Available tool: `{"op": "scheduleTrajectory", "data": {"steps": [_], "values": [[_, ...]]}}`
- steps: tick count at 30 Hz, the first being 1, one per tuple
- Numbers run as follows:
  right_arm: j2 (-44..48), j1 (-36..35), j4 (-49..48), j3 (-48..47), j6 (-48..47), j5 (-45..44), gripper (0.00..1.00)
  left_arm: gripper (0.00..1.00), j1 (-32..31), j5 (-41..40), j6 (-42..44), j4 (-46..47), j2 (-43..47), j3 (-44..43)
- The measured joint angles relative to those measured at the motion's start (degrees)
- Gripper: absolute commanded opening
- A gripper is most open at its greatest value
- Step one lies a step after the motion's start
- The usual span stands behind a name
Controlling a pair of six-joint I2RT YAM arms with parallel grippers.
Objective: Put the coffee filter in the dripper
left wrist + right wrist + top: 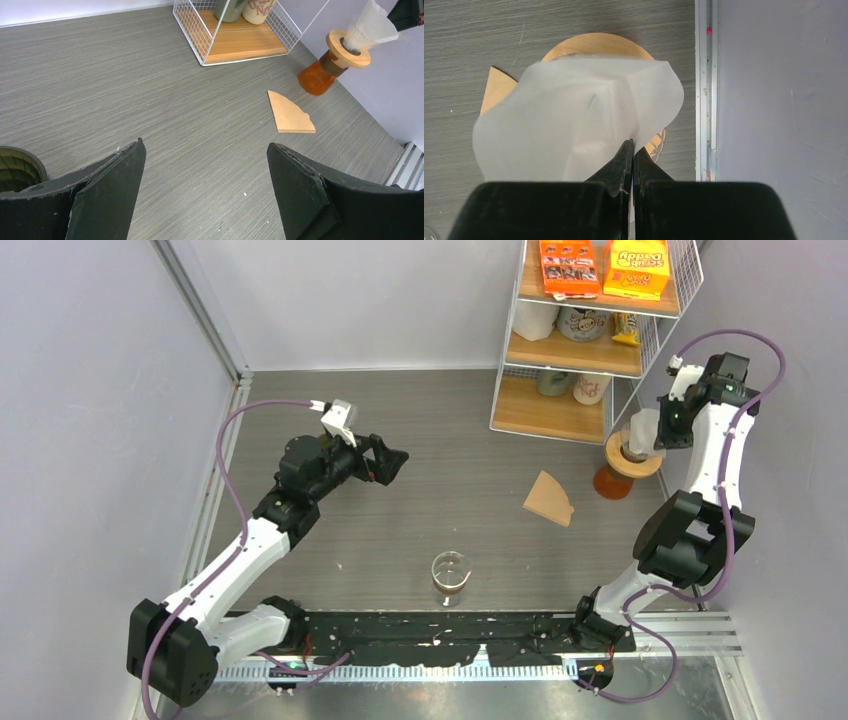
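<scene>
Right gripper (655, 432) in the top view: jaws pressed together, clamped on the upper edge of the white paper filter (641, 428), which stands directly over the dripper (634, 466), a wooden collar on an orange glass base. Brown filter (549, 498) lies flat on the table, left of the dripper and not touching it. Wire rack (590, 340) stands just behind-left of the dripper. Glass (450, 576) is well apart from the dripper, toward the arm bases. Left gripper (391, 462) hangs far left of the dripper, holding nothing. Left wrist view: left gripper (205, 146) has its jaws spread wide with only bare table between them. White paper filter (372, 25) rises as a cone out of the dripper (358, 60), narrow end down in the collar opening; the right gripper (407, 12) is at its top edge. Brown filter (290, 114) sits near the dripper's base, apart from it. Right wrist view: right gripper (632, 145) tips meet with no gap, pinching the filter's rim. White paper filter (574, 120) covers most of the dripper (594, 42); only the far arc of the collar shows. A corner of the brown filter (496, 87) pokes out left of the dripper.
</scene>
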State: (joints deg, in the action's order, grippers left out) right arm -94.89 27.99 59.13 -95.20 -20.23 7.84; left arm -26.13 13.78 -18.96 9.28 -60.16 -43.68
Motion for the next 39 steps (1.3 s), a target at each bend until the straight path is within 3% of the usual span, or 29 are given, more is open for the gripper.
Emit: {"op": "scheduleTrajectory", "data": {"steps": [10,19,28,39], "values": [[0.0,0.0,-0.92,0.0,-3.69,2.58,0.11,0.99,0.0,1.38,-0.09,0.37,0.0,0.0],[0.0,0.0,-1.03,-0.92,-2.64,1.66,0.25,0.99,0.02,1.7,-0.09,0.39,-0.02,0.0],[0.44,0.0,-1.29,-5.11,0.68,1.95,0.47,1.0,0.0,2.32,-0.09,0.39,-0.63,0.0],[0.96,0.0,-1.07,-6.62,3.91,1.79,0.48,1.0,0.02,2.78,-0.11,0.39,-0.63,0.0]]}}
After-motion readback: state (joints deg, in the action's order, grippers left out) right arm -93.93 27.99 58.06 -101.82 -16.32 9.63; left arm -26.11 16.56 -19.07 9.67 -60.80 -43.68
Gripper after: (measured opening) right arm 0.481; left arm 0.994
